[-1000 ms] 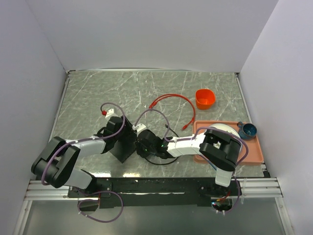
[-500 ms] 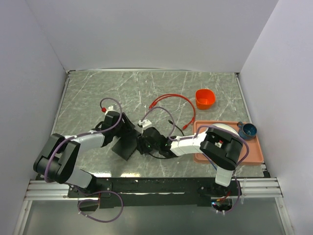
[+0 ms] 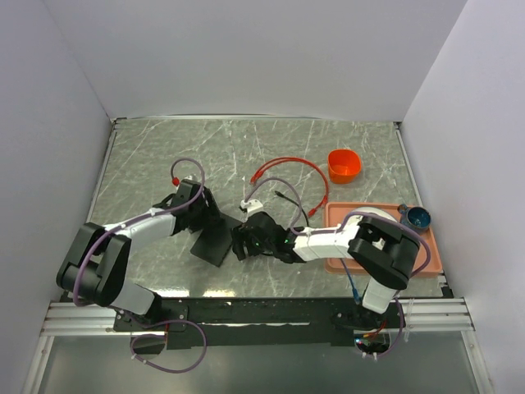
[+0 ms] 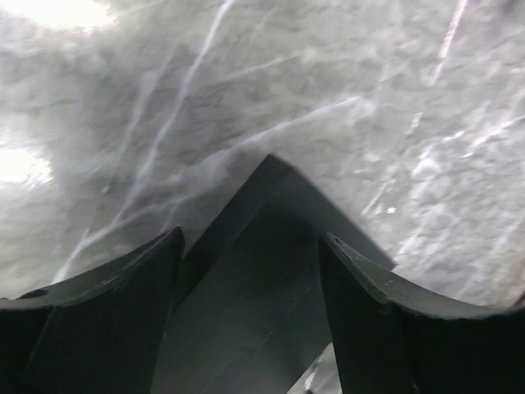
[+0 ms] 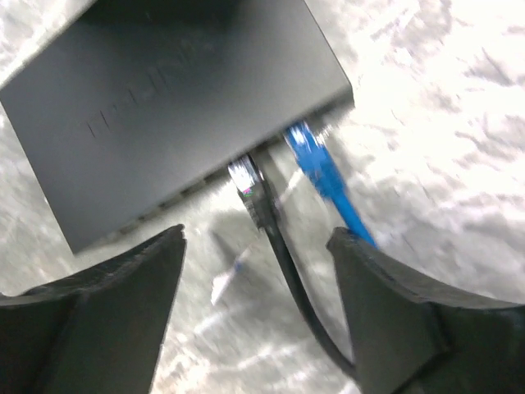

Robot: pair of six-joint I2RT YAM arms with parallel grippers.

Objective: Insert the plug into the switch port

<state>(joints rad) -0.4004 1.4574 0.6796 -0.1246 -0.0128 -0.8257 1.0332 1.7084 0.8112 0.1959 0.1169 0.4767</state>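
Observation:
The flat black switch box point(image 3: 213, 240) point(image 5: 176, 107) lies on the marble table. In the right wrist view a clear plug on a black cable point(image 5: 248, 185) sits in a switch port point(image 5: 243, 167) on the box's side edge, with a blue plug point(image 5: 312, 156) in the port beside it. My right gripper point(image 5: 254, 254) point(image 3: 244, 243) stands open just behind the black cable, its fingers on either side and not touching it. The left gripper point(image 4: 250, 246) point(image 3: 197, 210) is open over the box's far corner point(image 4: 271, 164), holding nothing.
A red cable point(image 3: 291, 167) curves across the table behind the arms, next to an orange cup point(image 3: 344, 165). The salmon-pink tray point(image 3: 428, 261) lies at the right under my right arm, with a blue cup point(image 3: 415, 217) at its far corner.
My right gripper has opened and let go of the black cable's plug. The left gripper has stayed over the box's far corner, and the box has turned slightly.

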